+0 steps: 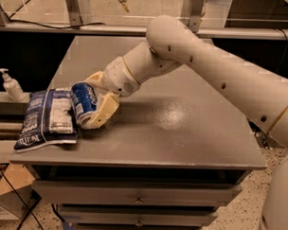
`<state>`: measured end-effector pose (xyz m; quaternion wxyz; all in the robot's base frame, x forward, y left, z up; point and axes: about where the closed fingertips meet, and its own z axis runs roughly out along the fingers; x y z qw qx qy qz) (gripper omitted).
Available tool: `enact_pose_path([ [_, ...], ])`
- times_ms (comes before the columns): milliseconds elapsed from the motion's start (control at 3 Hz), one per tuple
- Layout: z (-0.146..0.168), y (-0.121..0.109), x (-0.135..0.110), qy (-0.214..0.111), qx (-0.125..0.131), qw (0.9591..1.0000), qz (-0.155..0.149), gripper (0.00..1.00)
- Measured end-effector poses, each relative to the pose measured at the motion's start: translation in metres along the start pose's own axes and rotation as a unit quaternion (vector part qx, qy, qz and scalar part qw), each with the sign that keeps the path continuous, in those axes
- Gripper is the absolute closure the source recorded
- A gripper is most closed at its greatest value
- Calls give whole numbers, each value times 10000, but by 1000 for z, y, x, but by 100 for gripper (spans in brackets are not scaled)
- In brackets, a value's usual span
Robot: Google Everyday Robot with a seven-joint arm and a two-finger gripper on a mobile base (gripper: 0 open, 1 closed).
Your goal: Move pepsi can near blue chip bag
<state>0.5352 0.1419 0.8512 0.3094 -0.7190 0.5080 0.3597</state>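
Table (pixel 190 137) left: gripper (pixel 92 103) around can (pixel 83 98), seemingly

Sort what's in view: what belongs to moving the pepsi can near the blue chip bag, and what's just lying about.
Job: pepsi can, between the opening gripper's fingers on the left side of the table; blue chip bag, lying just left of the can.
Lying about: pump bottle, left of the table; cardboard box, on the floor below.

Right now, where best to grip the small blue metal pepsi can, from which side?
Mid-body across its round wall, from picture right, where the gripper is: the tilted blue metal pepsi can has the flat navy-blue chip bag close on its left.
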Motion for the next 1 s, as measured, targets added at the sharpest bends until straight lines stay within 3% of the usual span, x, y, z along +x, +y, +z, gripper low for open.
enact_pose_path([
  [333,2,1,0,-5,-20,10000,1,13],
  [667,4,1,-1,-8,-42,10000,-6,0],
  [1000,4,1,-1,-8,-42,10000,-6,0],
])
